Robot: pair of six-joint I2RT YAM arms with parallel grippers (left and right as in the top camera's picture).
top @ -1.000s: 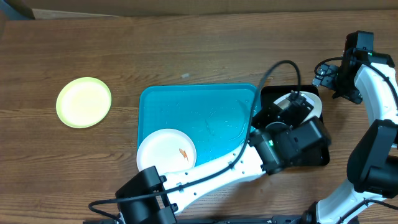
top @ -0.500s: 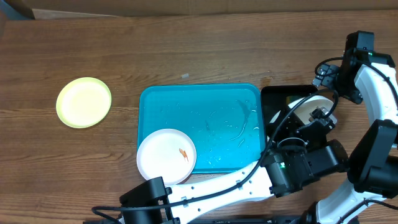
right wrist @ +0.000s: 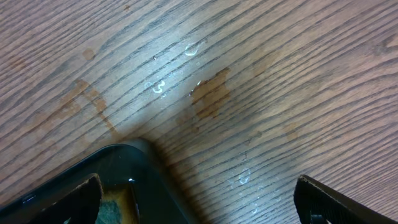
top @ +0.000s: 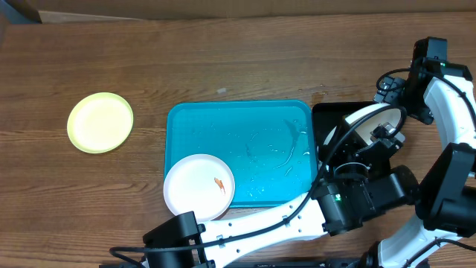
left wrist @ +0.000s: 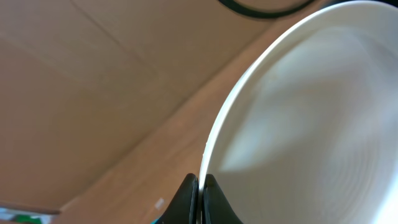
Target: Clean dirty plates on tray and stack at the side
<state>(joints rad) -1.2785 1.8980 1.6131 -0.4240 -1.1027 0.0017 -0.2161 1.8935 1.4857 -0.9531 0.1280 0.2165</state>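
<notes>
Over wooden table, left tool grips white plate tilted steeply on edge; right tool gapes.

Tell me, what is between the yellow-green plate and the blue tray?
Nothing but bare wooden table. The overhead view shows the yellow-green plate and the blue tray lying apart, with only wood between them.

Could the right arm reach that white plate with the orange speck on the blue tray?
Probably not easily. The speckled plate lies at the far corner of the tray, and the left end effector, holding another white plate, stands between it and the open right end effector.
</notes>
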